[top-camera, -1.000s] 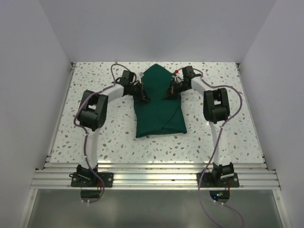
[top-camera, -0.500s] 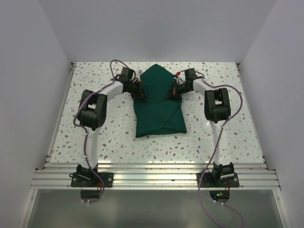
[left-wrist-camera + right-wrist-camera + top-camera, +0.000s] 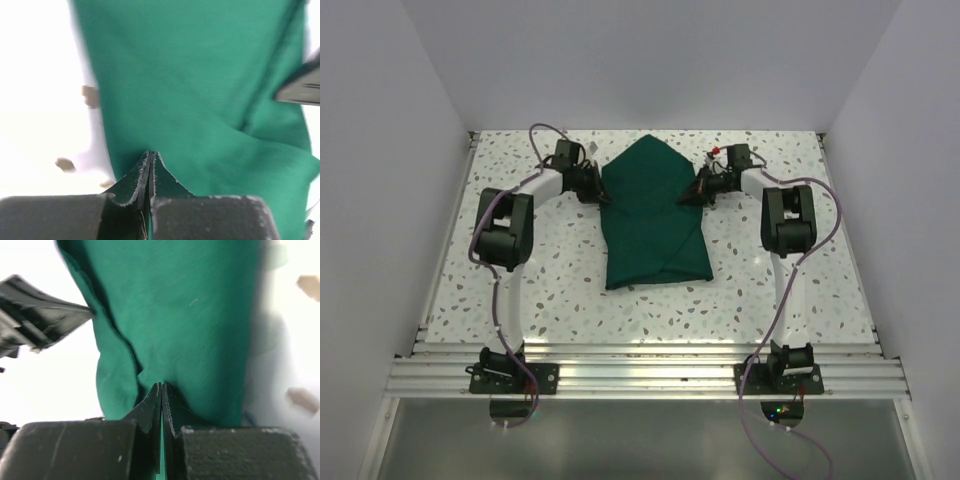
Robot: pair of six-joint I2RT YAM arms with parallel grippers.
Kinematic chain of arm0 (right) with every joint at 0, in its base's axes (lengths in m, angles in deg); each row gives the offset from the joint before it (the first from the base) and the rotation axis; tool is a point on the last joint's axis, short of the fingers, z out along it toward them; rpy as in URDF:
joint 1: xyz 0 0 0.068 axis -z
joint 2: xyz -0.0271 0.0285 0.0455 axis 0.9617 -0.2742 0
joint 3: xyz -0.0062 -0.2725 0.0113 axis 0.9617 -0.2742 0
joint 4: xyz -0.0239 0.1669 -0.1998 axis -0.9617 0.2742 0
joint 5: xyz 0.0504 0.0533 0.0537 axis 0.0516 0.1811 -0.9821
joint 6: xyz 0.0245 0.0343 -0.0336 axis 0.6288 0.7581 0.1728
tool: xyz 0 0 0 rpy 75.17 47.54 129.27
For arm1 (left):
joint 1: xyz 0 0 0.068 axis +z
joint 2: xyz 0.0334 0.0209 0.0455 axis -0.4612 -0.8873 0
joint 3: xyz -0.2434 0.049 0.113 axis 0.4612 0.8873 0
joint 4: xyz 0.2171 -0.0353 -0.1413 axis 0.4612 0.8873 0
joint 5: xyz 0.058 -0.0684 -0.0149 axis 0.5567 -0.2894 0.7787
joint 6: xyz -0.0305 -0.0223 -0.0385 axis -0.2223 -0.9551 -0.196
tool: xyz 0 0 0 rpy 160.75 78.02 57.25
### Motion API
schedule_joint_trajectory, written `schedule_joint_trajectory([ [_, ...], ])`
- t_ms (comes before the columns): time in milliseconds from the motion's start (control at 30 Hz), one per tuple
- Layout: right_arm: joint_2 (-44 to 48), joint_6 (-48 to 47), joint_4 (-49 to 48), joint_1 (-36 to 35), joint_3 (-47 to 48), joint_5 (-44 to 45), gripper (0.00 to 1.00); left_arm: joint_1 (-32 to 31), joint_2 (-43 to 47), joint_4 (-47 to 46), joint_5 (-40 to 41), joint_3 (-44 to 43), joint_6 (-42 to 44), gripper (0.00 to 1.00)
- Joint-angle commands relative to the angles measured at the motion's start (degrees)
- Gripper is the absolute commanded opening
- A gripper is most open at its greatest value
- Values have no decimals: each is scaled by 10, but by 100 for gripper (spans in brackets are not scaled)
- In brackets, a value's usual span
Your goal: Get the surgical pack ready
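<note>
Terrazzo table (image 3: 520, 290) is seen from above, with the drape (image 3: 655, 225) laid at its centre as a folded green bundle. The long axis of the drape runs from the near edge of the table toward the far edge, where the fabric ends in a point.

The left gripper (image 3: 599, 193) is placed at the left edge of the far half and the right gripper (image 3: 691, 194) at the right edge, so the drape lies directly between them. Each arm is about equally near to its own edge. Any coming move is judged to act across the long axis.

In the left wrist view the left gripper (image 3: 151, 156) is seen pressed fully together, with green cloth beneath the tips. The right gripper (image 3: 161, 387) is also shown closed over the cloth.

Whatever is wrapped inside the drape is hidden. Both wrist views are blurred and cropped tight, so which layer of cloth lies beneath the tips cannot be told. The opposite gripper is shown only as a dark smear.
</note>
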Motion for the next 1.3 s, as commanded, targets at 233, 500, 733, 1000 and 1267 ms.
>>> schedule_joint_trajectory([
  [233, 20, 18, -59, -4, 14, 14, 0, 3, -23, -3, 38, -30, 13, 0],
  [500, 28, 107, -164, -1, 23, 7, 0, 4, 17, -64, 36, -37, -34, 0],
  [733, -75, 141, -173, 2, 93, 60, 0, 9, -117, -72, 50, -108, -67, 0],
  [1000, -74, 94, -97, 3, 117, 108, 0, 26, -160, -26, 56, -154, -105, 0],
  [1267, 4, 119, -207, 2, 76, 104, 1, 29, -7, -155, 89, -44, -104, 4],
])
